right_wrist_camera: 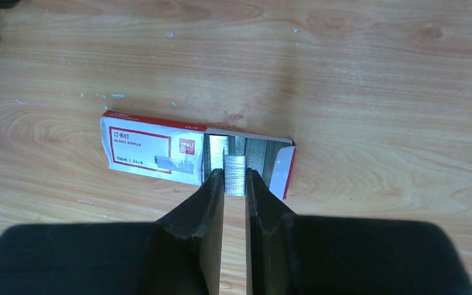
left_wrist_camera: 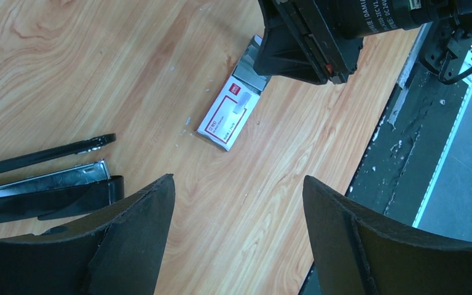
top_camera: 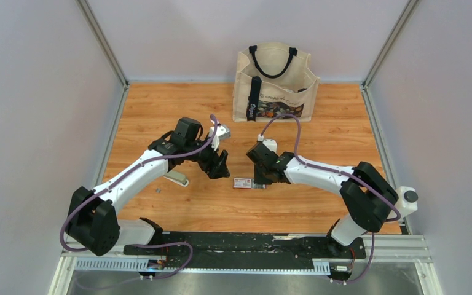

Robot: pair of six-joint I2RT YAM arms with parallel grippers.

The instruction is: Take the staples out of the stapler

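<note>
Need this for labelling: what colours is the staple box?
The staple box is white with red trim; right wrist view.

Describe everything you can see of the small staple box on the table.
The staple box is small, flat cardboard, with a white label, a red border and red edges. It lies flat on the wooden table, one end open. Silvery staples show inside, and the right gripper pinches one strip at the opening.
</note>
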